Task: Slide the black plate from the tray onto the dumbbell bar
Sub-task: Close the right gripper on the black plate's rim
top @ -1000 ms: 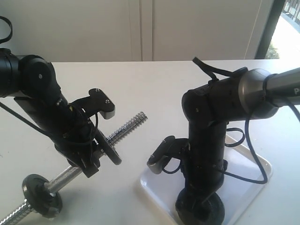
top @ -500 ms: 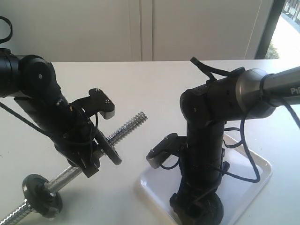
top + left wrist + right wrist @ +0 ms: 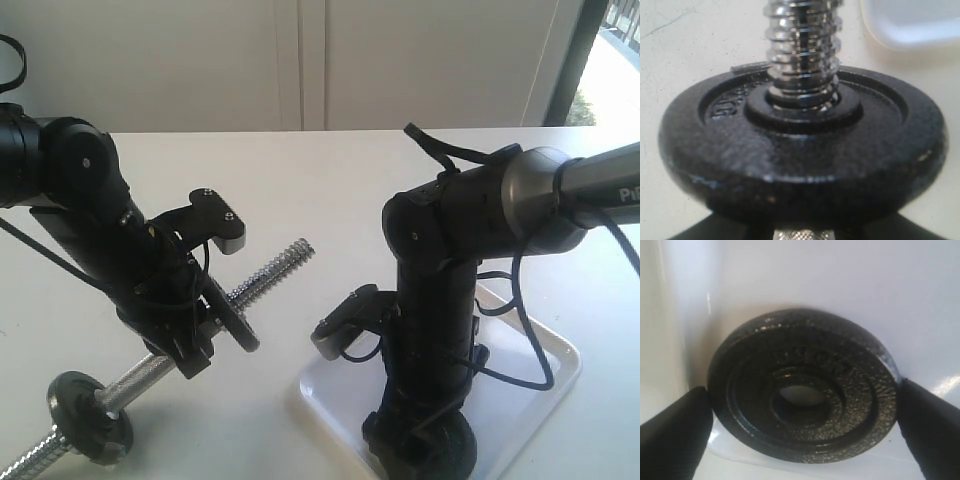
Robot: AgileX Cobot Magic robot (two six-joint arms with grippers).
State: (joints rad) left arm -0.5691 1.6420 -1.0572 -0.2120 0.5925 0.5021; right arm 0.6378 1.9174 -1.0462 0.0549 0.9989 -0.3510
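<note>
The black plate [image 3: 850,405] lies on the white tray [image 3: 840,285], near its front corner in the exterior view [image 3: 452,455]. My right gripper [image 3: 802,427] points down over it, and its fingers [image 3: 675,430] are open on both sides of the rim. My left gripper [image 3: 190,345] is shut on the knurled middle of the dumbbell bar [image 3: 270,270], which slants up toward the tray. A black disc [image 3: 800,165] sits on the bar just ahead of the left fingers, and the bare threaded end [image 3: 802,50] sticks out beyond it.
A second black disc [image 3: 90,405] sits on the bar's low end near the table's front left. The tray [image 3: 545,375] stands at the front right, with one corner [image 3: 915,22] showing past the bar's tip. The right arm's cables [image 3: 520,340] loop over the tray.
The right arm turned a little over the plate, then held still. The left arm and the bar have not moved.
</note>
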